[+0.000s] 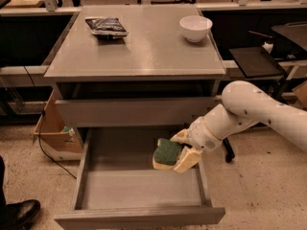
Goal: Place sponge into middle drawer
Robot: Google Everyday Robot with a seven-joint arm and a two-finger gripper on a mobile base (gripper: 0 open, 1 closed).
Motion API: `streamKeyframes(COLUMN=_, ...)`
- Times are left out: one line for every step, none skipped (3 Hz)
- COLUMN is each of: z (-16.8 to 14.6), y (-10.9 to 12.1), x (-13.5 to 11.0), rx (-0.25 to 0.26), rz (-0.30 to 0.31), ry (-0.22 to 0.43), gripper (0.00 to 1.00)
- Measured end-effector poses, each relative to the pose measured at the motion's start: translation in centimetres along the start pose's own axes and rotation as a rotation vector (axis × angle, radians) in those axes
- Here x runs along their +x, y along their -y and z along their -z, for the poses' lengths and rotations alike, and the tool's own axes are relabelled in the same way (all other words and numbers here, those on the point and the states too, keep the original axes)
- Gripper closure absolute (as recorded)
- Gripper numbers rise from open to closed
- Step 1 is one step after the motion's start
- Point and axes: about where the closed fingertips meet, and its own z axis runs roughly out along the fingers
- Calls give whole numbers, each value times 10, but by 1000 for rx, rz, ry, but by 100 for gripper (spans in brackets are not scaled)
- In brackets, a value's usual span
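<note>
The only printed thing in view is the dark shiny snack bag (106, 26) at the upper left of the grey cabinet top (139, 51), and its markings are too blurred to read. The sponge (166, 151) sits just right of the frame's centre, low down. It shows a dark green scouring face turned up and toward the camera, over a pale yellow foam body visible along its lower edge, with a softly wavy outline. The gripper (173, 153) pinches it between two cream fingers, one above and behind the sponge and one below and to its right. It is carried by the white arm (259, 111), which enters from the right edge. The sponge hangs within the outline of the middle drawer (139, 190), pulled wide open at the bottom of the frame, near the drawer's right wall and toward its back. Whether it touches the grey floor cannot be told. Above it, a closed drawer front (134, 111) spans the cabinet. A white bowl (195, 28) stands at the upper right of the top.
</note>
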Motion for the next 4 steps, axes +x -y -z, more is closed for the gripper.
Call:
streamKeyframes(z=-1, y=0, x=0, rx=-1, rz=0, ry=1, gripper=100)
streamKeyframes(z=-28, y=11, x=9, rx=-15, rz=-9, ry=46, gripper=100)
streamKeyframes(z=-62, y=28, x=21, rx=-19, rz=-25, ry=72, gripper=100)
streamKeyframes(z=-90, y=44, x=39, rx=15, rz=-39, ry=74, gripper=100)
